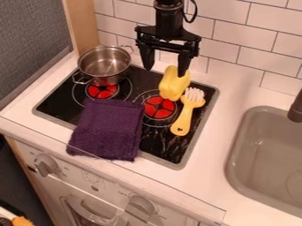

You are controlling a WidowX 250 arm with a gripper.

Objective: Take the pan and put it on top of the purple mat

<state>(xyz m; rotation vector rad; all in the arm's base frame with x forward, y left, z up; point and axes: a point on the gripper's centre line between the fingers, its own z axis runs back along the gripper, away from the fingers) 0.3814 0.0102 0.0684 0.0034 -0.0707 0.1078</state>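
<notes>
Hanging down from the top edge, which cuts off its arm, the black two-finger gripper (165,70) has its fingers spread apart above the back of the stove. One fingertip overlaps a yellow, rounded block (171,86) in the view; whether they touch, I cannot tell. The shiny silver metal pan with two loop handles (105,66) sits at the stove's back left corner, hiding part of a red burner (103,91). Near it, the folded purple cloth mat (109,130) covers some of the black glass stovetop (168,150) and reaches over its front edge onto the white counter (206,176).

The pan is upright, its bare metal inside visible down to the base. The grey sink basin (259,150) runs off the right edge, a faint round shape at its bottom; the dark faucet (296,110) is cut off too. A yellow brush with white bristles (183,119) lies beside the block, bristles toward the wall (236,55). Something orange (22,221) pokes in at the bottom left, too cropped to identify.
</notes>
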